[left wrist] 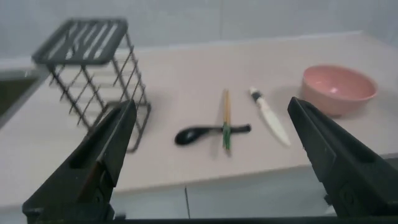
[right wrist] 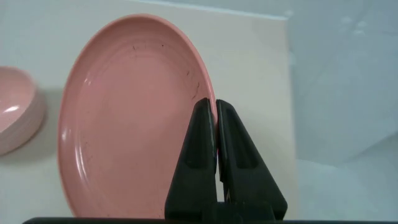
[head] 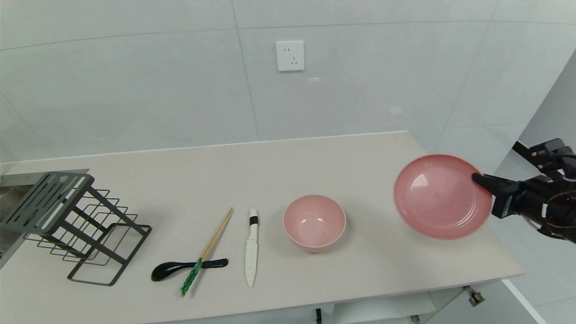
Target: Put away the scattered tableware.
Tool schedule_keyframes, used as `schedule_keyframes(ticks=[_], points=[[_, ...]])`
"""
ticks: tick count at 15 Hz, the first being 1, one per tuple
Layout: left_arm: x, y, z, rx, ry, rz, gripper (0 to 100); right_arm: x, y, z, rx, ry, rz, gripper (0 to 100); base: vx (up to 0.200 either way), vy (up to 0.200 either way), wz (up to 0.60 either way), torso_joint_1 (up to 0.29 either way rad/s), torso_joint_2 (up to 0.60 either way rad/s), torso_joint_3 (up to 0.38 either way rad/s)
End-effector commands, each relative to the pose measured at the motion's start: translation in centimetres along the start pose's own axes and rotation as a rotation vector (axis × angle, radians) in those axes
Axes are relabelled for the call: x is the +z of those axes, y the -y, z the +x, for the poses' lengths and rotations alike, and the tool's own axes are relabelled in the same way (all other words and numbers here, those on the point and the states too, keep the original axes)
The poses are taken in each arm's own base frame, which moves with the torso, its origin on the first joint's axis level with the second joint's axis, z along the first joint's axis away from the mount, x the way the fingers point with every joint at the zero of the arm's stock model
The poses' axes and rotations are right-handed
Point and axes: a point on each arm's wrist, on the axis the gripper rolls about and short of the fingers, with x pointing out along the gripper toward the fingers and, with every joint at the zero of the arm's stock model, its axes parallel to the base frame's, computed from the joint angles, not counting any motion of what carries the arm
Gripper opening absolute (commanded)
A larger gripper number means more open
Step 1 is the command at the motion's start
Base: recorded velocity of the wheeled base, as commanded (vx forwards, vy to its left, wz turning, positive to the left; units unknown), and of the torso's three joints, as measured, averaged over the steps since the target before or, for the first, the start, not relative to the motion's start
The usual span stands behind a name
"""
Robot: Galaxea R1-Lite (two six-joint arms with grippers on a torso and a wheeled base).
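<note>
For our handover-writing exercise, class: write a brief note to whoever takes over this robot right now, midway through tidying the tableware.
Right gripper: shut on the pink plate at its rim, the plate lifted and tilted over the counter's right end.
Left gripper: open, empty, off the counter's front edge.
On the counter, left to right: black wire rack, black spoon with chopsticks across its handle, white knife, pink bowl.
Done: plate picked up only.
Left: put away the plate, then the bowl, knife, chopsticks and spoon.
</note>
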Motion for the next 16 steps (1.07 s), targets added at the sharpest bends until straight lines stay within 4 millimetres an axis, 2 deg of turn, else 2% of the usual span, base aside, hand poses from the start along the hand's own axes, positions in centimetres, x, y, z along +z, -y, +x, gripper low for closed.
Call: schedule_keyframes(ticks=[1,4,5,6,7,8,10,13,16], points=[[0.2,0.1,0.0,-0.024,0.024,0.012,100,0.5,0.8,-1.0,-0.043,0.028,-0.010,0,0.000,0.000,0.00,0.000,0.00,0.000],[0.2,0.3,-0.1,-0.118,-0.006,0.019,100,0.1,0.1,-2.1,-0.034,0.027,-0.016,0,0.000,0.000,0.00,0.000,0.00,0.000],[0.9,0.3,-0.2,-0.138,0.005,0.020,100,0.3,-0.1,-2.7,-0.035,0.037,-0.021,0,0.000,0.000,0.00,0.000,0.00,0.000],[3.0,0.3,0.0,-0.174,-0.028,0.015,100,0.4,-0.6,-4.0,-0.036,0.043,-0.025,0,0.000,0.000,0.00,0.000,0.00,0.000],[3.6,0.4,0.1,-0.191,-0.041,0.013,100,0.3,-0.7,-4.3,-0.035,0.041,-0.028,0,0.000,0.000,0.00,0.000,0.00,0.000],[5.2,0.4,1.3,-0.263,-0.097,0.001,100,0.2,-1.0,-5.0,-0.033,0.050,-0.031,0,0.000,0.000,0.00,0.000,0.00,0.000],[6.1,0.5,3.0,-0.333,-0.171,-0.013,100,1.1,-1.0,-5.4,-0.036,0.088,-0.043,0,0.000,0.000,0.00,0.000,0.00,0.000],[6.2,0.6,6.9,-0.399,-0.280,-0.009,100,2.2,-1.3,-6.2,-0.031,0.139,-0.063,0,0.000,0.000,0.00,0.000,0.00,0.000],[6.1,0.7,9.3,-0.452,-0.330,-0.036,100,2.3,-1.3,-6.3,-0.005,0.147,-0.067,0,0.000,0.000,0.00,0.000,0.00,0.000]])
